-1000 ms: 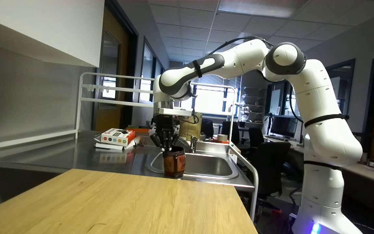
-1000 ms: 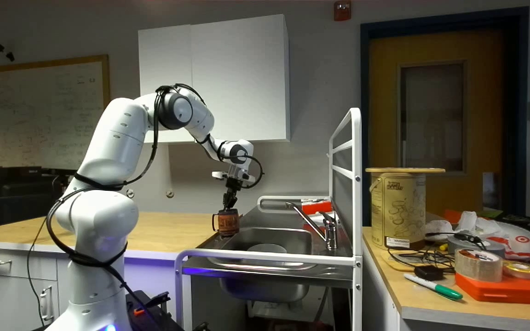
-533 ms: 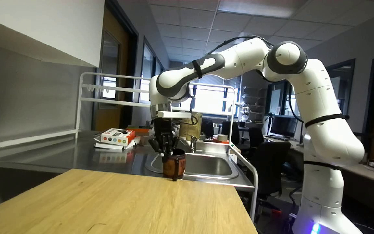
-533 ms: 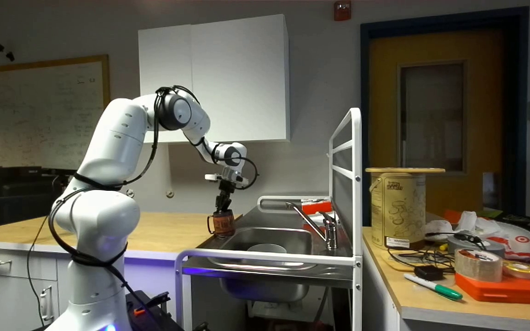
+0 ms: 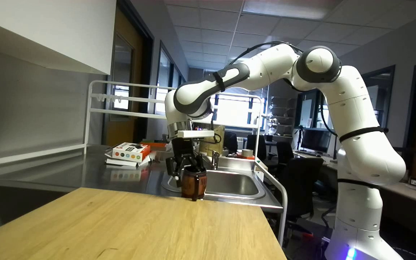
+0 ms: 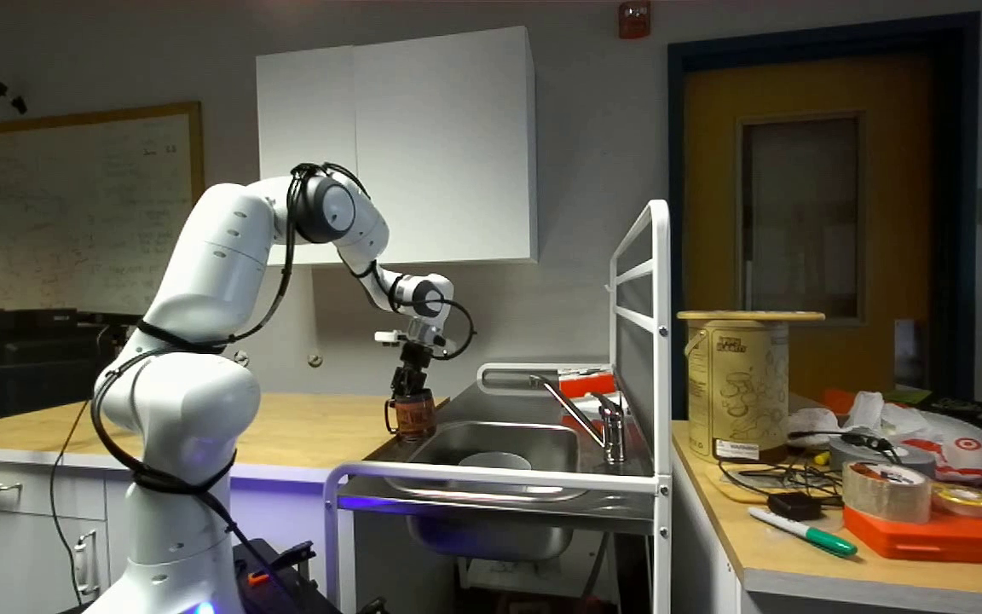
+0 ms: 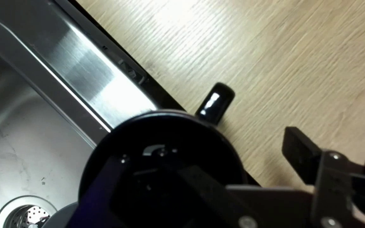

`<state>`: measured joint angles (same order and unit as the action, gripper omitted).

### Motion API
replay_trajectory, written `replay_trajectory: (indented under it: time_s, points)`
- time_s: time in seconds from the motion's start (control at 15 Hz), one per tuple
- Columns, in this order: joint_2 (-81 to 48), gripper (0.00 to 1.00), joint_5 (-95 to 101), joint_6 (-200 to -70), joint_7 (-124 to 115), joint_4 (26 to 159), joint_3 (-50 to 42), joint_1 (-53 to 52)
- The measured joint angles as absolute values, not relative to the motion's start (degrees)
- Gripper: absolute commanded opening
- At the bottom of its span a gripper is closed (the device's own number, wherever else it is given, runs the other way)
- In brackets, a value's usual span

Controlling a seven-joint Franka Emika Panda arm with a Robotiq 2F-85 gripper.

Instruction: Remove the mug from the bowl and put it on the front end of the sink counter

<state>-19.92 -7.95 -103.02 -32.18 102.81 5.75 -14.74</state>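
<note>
The dark brown mug (image 5: 199, 184) stands upright on the sink counter (image 6: 482, 408), on the narrow strip between the basin and the wooden tabletop. Its black handle (image 7: 215, 103) points toward the wood in the wrist view. My gripper (image 5: 188, 174) is over the rim with its jaws apart. One finger reaches into the mug's dark opening, where its tip is hard to make out. Outside the rim, the opposite finger (image 7: 299, 152) hangs clear of the mug wall. A pale round shape in the basin appears to be the bowl (image 6: 495, 460).
The wooden tabletop (image 5: 139, 224) borders the counter beside the mug. A faucet (image 6: 615, 431) rises at the basin's far side. White tubular rails (image 6: 499, 477) frame the counter. A white and red box (image 5: 130, 151) lies further along the steel.
The mug has shifted slightly toward the tabletop. It has held still over the last half second while my gripper's jaws spread apart, releasing its rim.
</note>
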Motion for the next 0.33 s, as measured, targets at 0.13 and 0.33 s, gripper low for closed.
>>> replay_trajectory:
  time_s: [0.13,0.33]
  points:
    - [-19.2,1.00,-7.9,-103.0,-32.2,102.8,5.8,-15.0]
    - [-17.2,1.00,-7.8,-102.7,-32.2,102.7,6.0,-15.4]
